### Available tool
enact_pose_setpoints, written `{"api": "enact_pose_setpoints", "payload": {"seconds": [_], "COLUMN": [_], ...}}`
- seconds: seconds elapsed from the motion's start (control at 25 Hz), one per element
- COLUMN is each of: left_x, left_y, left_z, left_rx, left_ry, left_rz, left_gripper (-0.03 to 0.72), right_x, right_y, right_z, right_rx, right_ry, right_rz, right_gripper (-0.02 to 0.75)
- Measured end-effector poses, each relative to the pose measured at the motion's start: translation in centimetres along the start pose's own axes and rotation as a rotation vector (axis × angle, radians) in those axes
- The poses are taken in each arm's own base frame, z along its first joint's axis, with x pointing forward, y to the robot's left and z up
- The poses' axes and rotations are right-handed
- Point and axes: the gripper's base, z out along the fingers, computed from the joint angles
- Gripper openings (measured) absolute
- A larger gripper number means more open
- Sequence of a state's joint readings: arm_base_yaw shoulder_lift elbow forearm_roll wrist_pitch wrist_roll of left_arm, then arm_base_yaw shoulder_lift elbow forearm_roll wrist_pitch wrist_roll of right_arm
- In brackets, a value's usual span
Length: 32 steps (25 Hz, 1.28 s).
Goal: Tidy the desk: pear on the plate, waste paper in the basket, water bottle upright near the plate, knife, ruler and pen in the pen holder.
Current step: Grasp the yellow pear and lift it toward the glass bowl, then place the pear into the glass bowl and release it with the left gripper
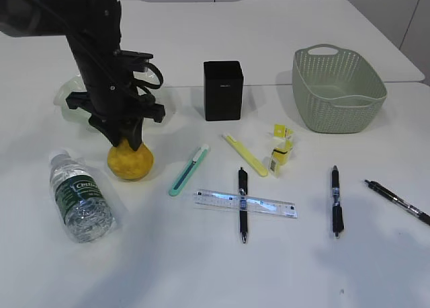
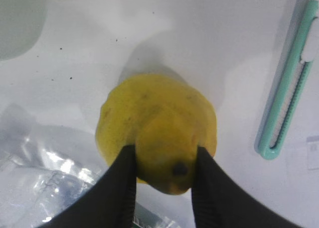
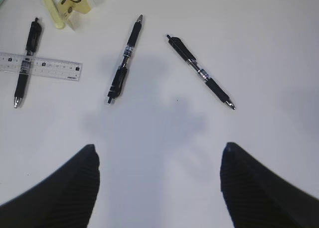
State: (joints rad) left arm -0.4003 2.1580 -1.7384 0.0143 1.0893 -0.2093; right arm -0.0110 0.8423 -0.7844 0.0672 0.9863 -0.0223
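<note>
On the near left of the desk (image 1: 201, 267), your left end effector (image 2: 162, 175) is clamped around the stem end of the pear (image 1: 130, 160), which sits on the surface beside the toppled water bottle (image 1: 80, 197). You're at the pear step: lift it straight up, then carry it back to the plate (image 1: 67, 93) just behind. Your right end effector (image 3: 159, 183) hangs wide open, empty.

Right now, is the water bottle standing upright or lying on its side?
Lying on its side. The water bottle rests lengthwise on the table, cap toward the back-left, beside the pear.
</note>
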Motion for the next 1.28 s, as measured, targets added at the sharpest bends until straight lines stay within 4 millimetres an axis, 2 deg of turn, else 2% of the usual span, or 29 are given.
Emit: {"api": "enact_pose_setpoints", "payload": {"seconds": [0.56, 0.84, 0.92, 1.04, 1.16, 1.28], "left_x": [0.1, -2.6, -3.2, -3.9, -4.4, -4.9], "left_y": [0.0, 0.4, 1.0, 3.0, 5.7, 8.3], "left_z": [-4.9, -10.4, -11.7, -12.5, -12.6, -11.9], "left_rx": [0.024, -0.018, -0.032, -0.039, -0.052, -0.047], "left_ry": [-0.08, -0.286, -0.338, -0.387, -0.413, -0.42], "left_rz": [-0.005, 0.016, 0.007, -0.034, -0.09, -0.155], "left_gripper": [0.203, 0.203, 0.203, 0.203, 0.203, 0.203], "right_x": [0.0, 0.0, 0.0, 0.0, 0.0, 0.0], "right_y": [-0.1, -0.1, -0.1, -0.1, -0.1, -0.1], "right_z": [0.0, 0.0, 0.0, 0.0, 0.0, 0.0], "right_rx": [0.009, 0.009, 0.009, 0.009, 0.009, 0.009], "right_ry": [0.0, 0.0, 0.0, 0.0, 0.0, 0.0], "right_rz": [-0.007, -0.007, -0.007, -0.007, -0.007, -0.007], "right_gripper": [0.557, 0.557, 0.557, 0.557, 0.557, 0.557]}}
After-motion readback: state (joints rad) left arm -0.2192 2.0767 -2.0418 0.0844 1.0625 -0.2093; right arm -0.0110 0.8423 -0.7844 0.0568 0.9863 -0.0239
